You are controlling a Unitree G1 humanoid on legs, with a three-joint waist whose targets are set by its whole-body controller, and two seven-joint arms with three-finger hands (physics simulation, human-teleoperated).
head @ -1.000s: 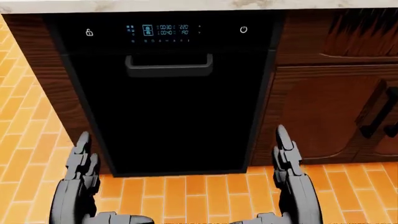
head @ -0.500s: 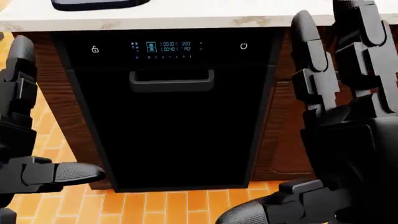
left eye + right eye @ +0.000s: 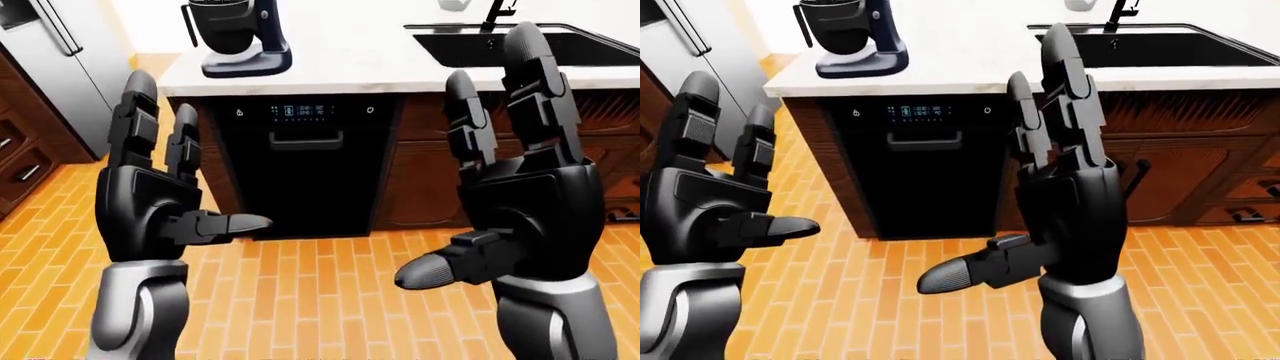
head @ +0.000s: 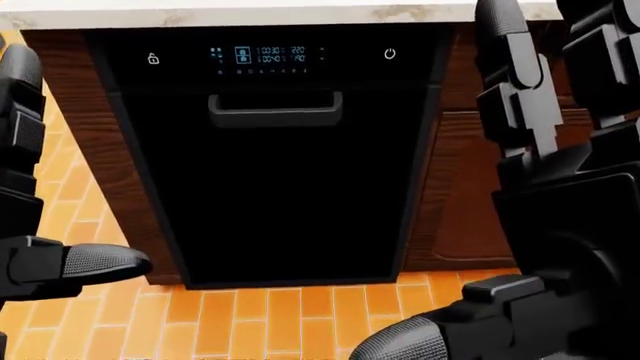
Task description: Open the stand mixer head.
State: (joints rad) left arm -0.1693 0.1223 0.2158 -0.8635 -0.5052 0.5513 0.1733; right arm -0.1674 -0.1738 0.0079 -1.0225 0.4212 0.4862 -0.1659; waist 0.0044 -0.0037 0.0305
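Note:
The dark stand mixer (image 3: 237, 36) stands on the white counter (image 3: 340, 60) at the top left of the left-eye view, head down over its bowl. It also shows in the right-eye view (image 3: 847, 36). My left hand (image 3: 195, 157) is raised, fingers up and spread, thumb out, empty. My right hand (image 3: 470, 157) is raised the same way, open and empty. Both hands are well short of the counter and below the mixer. The head view does not show the mixer.
A black dishwasher (image 4: 275, 165) with a lit panel and bar handle sits under the counter. Brown cabinets (image 3: 1180, 172) are to its right. A black sink (image 3: 530, 45) with a tap is at top right. A steel fridge (image 3: 60, 67) is at left. The floor (image 3: 300, 300) is orange tile.
Both hands have risen from the bottom of the head view and now fill its sides. The head view has tilted slightly down since half a second ago; the mixer base has left its top.

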